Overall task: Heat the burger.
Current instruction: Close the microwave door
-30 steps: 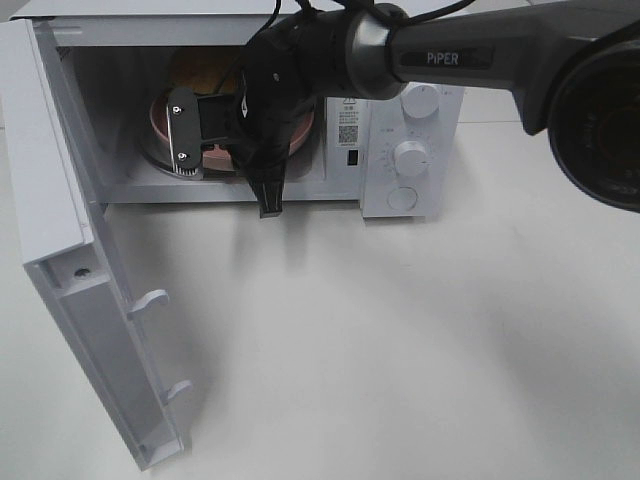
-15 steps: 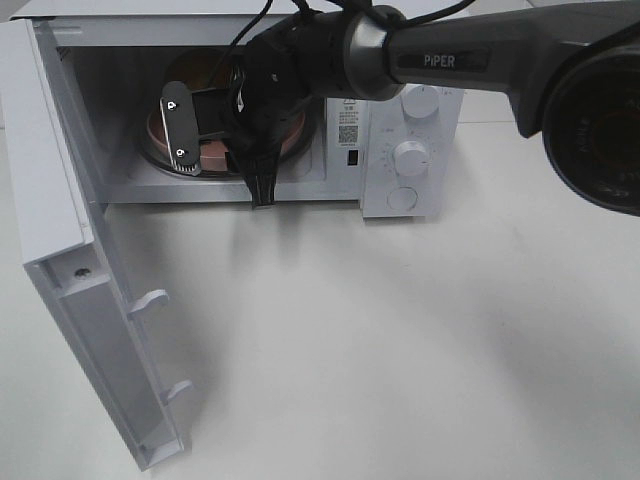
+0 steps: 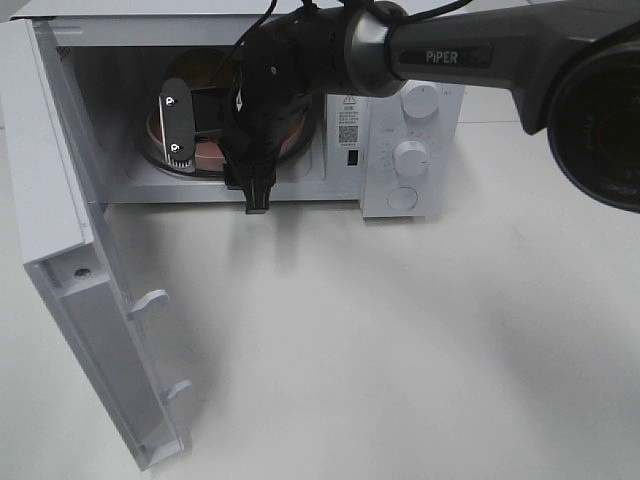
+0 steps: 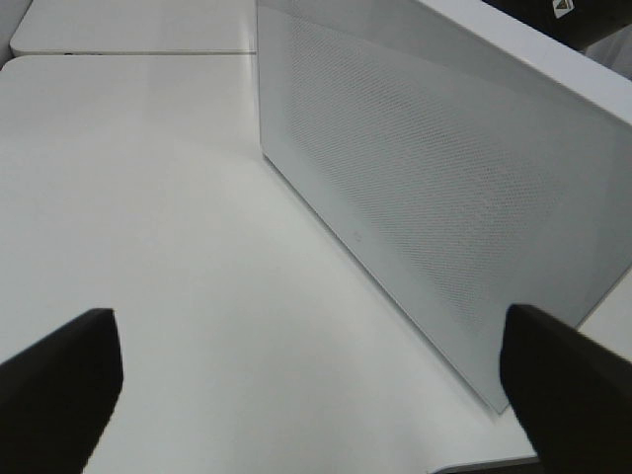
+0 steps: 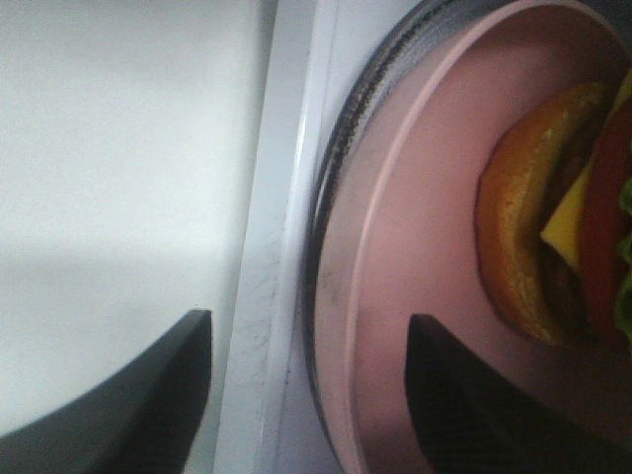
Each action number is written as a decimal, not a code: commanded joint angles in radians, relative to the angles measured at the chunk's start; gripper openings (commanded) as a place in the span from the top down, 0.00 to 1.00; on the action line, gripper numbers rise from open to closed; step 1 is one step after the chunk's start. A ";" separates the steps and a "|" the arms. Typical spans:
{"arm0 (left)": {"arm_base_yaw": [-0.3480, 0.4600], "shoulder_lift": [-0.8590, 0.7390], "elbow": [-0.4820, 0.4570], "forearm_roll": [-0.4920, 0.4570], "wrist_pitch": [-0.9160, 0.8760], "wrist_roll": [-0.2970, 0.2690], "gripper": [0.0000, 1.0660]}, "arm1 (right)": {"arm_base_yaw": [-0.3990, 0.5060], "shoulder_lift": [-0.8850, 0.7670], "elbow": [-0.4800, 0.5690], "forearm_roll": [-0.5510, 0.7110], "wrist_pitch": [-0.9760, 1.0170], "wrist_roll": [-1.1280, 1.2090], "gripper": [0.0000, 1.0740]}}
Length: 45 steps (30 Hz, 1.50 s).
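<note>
And there it goes: the right gripper (image 5: 306, 341) has just let go. A second ago its jaws were pinched on the rim of the pink plate (image 5: 415, 197). Now they stand apart, one either side of that rim, clamping nothing.

The plate sits on the glass turntable (image 5: 331, 197) inside the microwave (image 3: 340, 25), and the burger (image 5: 553, 247) rests on it, bun, cheese and tomato all showing. I'd call the loading done; what's left is getting out, shutting up and setting the heat.

What's in the way? The right arm itself. It reaches across from the right and fills the opening, so nothing closes until it backs toward us, and one finger hangs low near the plate's edge, so it could nudge the plate as it pulls back.

The door (image 3: 75, 260) hangs wide open on the near left. The left gripper (image 4: 311, 326), jaws spread and empty, waits over the table (image 3: 420, 350) beside the door's mesh outer face, handy for a push. The dials (image 3: 411, 157) on the right panel look untouched.
</note>
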 commanded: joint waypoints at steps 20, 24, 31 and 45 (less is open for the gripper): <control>-0.004 -0.015 0.004 -0.004 -0.010 0.001 0.10 | -0.002 -0.199 0.294 -0.019 -0.178 0.042 0.29; -0.004 -0.015 0.004 -0.004 -0.010 0.001 0.10 | -0.002 -0.259 0.370 -0.024 -0.225 0.070 0.29; -0.004 -0.015 0.004 -0.004 -0.010 0.001 0.10 | -0.002 -0.337 0.466 -0.075 -0.262 0.127 0.29; -0.004 -0.015 0.004 -0.004 -0.010 0.001 0.10 | -0.002 -0.516 0.689 -0.075 -0.288 0.246 0.29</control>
